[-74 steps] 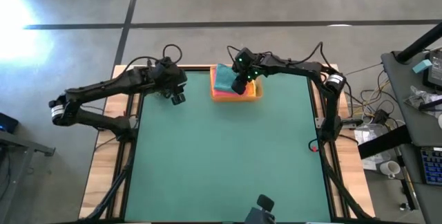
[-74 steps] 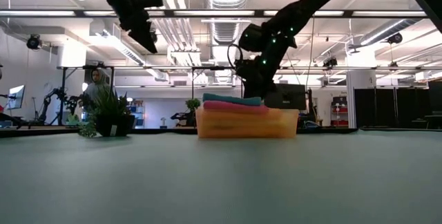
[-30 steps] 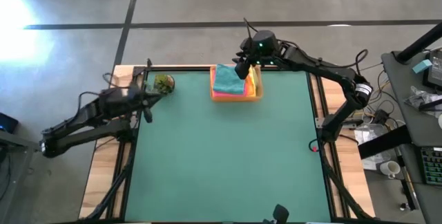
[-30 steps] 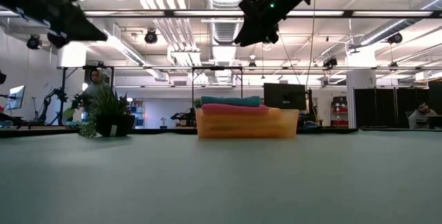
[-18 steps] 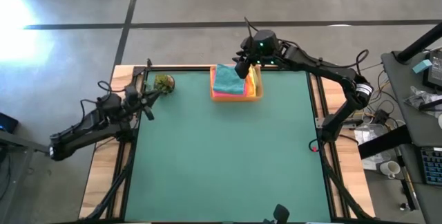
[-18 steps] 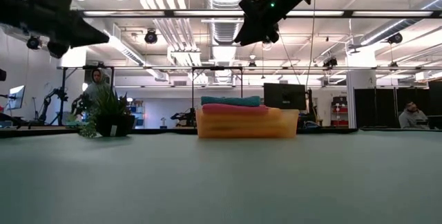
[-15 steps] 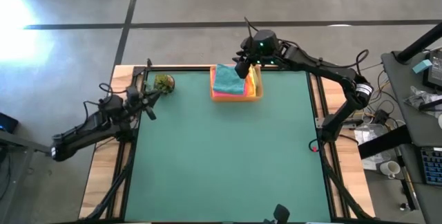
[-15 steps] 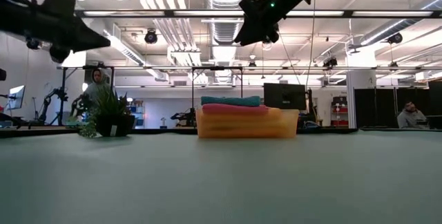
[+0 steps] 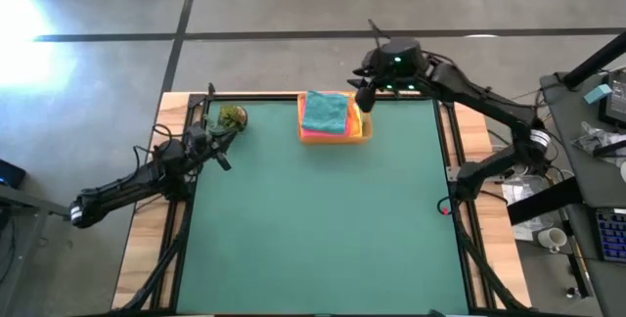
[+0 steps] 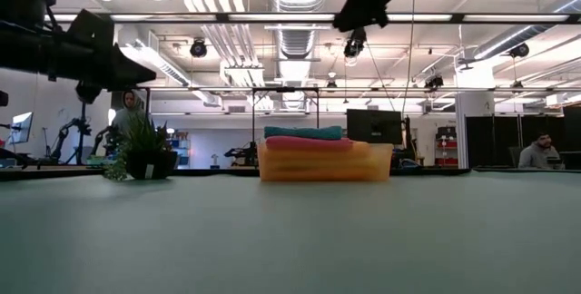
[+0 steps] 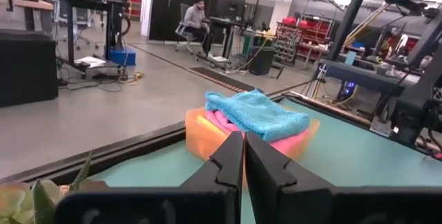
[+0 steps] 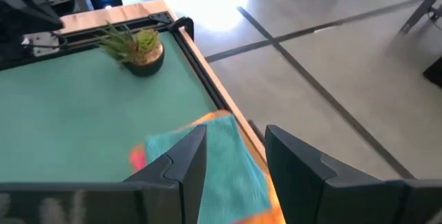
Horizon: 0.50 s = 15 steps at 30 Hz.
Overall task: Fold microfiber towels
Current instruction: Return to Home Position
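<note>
The folded towels sit stacked flat in the orange bin, at the middle of the tabletop's far edge. The teal towel is on top, with the pink towel right under it and a bit of yellow peeking out on the right-arm side. From above the teal towel looks pretty much square, so I can't call a long axis. The bin's long side runs along the far edge.

The right claw hangs high over the bin's right end, fingers spread, nothing in it. The left claw is by the tabletop's left edge near the plant, pointing toward the bin, fingers pressed together, empty.
</note>
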{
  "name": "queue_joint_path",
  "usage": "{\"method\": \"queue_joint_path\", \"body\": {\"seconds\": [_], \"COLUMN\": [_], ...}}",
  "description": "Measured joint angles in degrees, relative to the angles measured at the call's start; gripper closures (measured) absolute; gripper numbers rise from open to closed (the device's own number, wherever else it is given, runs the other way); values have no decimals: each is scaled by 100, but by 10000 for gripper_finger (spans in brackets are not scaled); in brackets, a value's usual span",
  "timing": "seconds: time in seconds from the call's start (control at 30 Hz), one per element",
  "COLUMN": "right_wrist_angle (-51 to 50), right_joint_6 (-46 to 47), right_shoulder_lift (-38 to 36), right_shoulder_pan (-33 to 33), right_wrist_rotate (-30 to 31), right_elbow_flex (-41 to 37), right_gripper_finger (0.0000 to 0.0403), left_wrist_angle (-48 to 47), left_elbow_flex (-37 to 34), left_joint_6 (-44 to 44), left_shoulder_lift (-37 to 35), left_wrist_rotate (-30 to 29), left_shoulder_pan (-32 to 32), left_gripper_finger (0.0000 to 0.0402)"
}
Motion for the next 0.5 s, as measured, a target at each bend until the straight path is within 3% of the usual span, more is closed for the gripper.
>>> {"method": "queue_joint_path", "body": {"seconds": [0.2,0.5], "right_wrist_angle": [-312,2328], "right_joint_6": [307,1577], "right_shoulder_lift": [-912,-2373], "right_shoulder_pan": [74,565], "right_wrist_rotate": [-8,-16], "right_elbow_flex": [-575,-3310], "right_gripper_finger": [264,264], "left_wrist_angle": [8,0], "left_elbow_flex": [-3,-1], "left_joint_6": [0,4], "left_shoulder_lift": [181,309], "left_wrist_rotate": [0,2], "left_shoulder_pan": [0,0], "left_gripper_finger": [401,402]}}
